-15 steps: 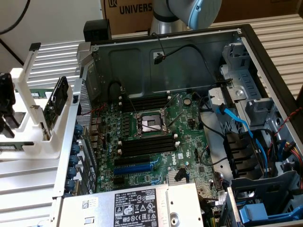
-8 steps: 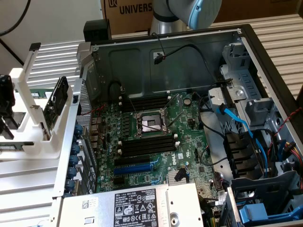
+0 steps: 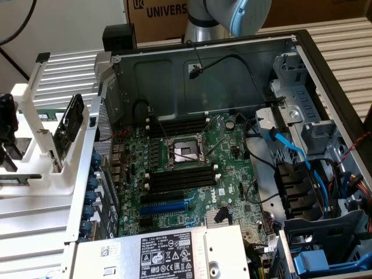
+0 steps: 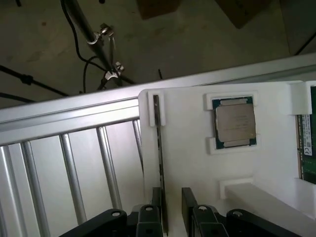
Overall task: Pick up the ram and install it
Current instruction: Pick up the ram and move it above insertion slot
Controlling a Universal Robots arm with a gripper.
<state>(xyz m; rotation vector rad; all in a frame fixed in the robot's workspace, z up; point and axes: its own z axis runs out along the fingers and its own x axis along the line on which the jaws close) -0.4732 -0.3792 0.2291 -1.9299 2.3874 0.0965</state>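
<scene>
Open computer case (image 3: 325,75) lying on a ribbed metal desk (image 3: 343,40), with the robot arm (image 3: 232,14) at its far side. Inside the case, the green motherboard (image 3: 226,174) carries two banks of long black memory slots (image 3: 177,125) on either side of the processor socket (image 3: 185,152); the slots stand empty. A grey power supply (image 3: 168,253) sits at the near edge of the case. Outside the case, towards the exterior view's left, a white holder (image 4: 187,158) rests on the desk. In the wrist view the pincer (image 4: 172,200) hangs over this holder with its jaws released and spread apart. The ram (image 4: 159,148) stands on edge in a narrow slot of the holder, seen as a thin dark line that runs into the gap between the two fingers (image 4: 189,200), closer to one finger than to the other; no grip is closed on it. A square silver processor chip (image 4: 235,123) lies flat in a framed recess of the holder, near the ram but apart from it. A second green board (image 4: 308,148) shows at the holder's far side.
</scene>
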